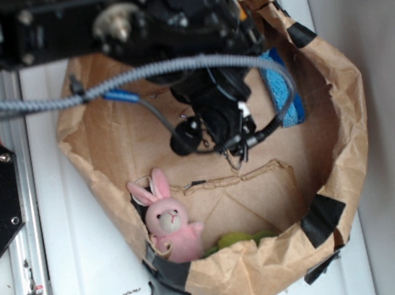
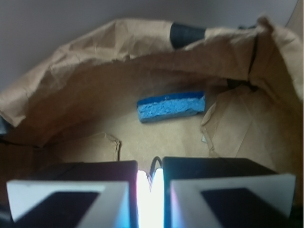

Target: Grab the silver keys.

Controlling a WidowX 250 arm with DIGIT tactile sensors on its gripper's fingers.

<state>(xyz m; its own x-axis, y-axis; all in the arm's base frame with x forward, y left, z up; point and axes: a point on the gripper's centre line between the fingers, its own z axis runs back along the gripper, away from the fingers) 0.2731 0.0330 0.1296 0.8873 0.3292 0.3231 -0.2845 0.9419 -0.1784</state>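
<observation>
Inside a crumpled brown paper bag (image 1: 336, 93) on a white counter (image 1: 91, 278), the black end effector (image 1: 237, 146) hangs near the centre, its two fingers (image 2: 71, 190) pressed almost together on the silver keys (image 1: 237, 158), of which only a thin loop shows between them. One blue sponge (image 2: 172, 107) lies toward 2 o'clock, one pink toy rabbit (image 1: 169, 220) at 7 o'clock, with something green (image 1: 235, 241) beside it. Black tape patches (image 1: 323, 218) mark the rim.

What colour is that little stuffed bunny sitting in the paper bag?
Pink, with a paler face; the stuffed bunny shows best in the exterior view.
</observation>
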